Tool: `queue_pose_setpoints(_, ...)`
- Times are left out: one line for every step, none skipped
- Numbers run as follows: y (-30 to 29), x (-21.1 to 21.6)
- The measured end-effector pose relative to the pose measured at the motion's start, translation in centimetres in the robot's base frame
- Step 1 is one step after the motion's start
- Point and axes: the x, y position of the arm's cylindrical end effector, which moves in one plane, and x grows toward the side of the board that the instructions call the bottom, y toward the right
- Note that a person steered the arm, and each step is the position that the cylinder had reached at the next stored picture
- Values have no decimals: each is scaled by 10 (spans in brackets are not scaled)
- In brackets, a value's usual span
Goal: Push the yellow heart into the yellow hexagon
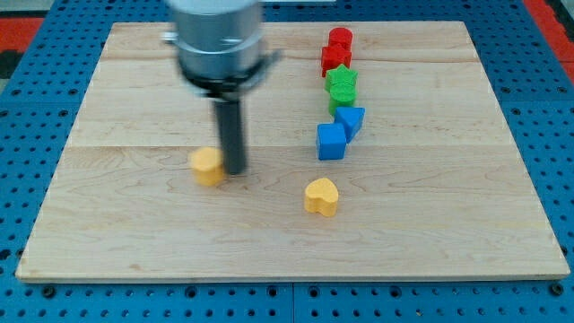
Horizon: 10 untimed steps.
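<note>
The yellow heart [321, 196] lies on the wooden board [134, 233], below and right of centre. The yellow hexagon [206, 166] lies left of centre, well apart from the heart. My tip [235, 170] stands right next to the hexagon's right side, touching or nearly touching it, and to the upper left of the heart. The rod rises into the arm's grey body [218, 40] at the view's top.
A column of blocks stands right of centre: two red blocks [337, 50] at the top, two green blocks [342, 87] below them, then a blue triangular block [351, 119] and a blue cube [330, 141]. Blue pegboard surrounds the board.
</note>
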Motion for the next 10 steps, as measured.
queue_pose_setpoints(-29, -2)
queue_pose_setpoints(41, -15)
queue_pose_setpoints(135, -12)
queue_pose_setpoints(196, 10)
queue_pose_setpoints(160, 67)
queue_pose_setpoints(80, 57)
queue_pose_setpoints(5, 50)
queue_pose_setpoints(-14, 67)
queue_pose_setpoints(-74, 41)
queue_pose_setpoints(-66, 36)
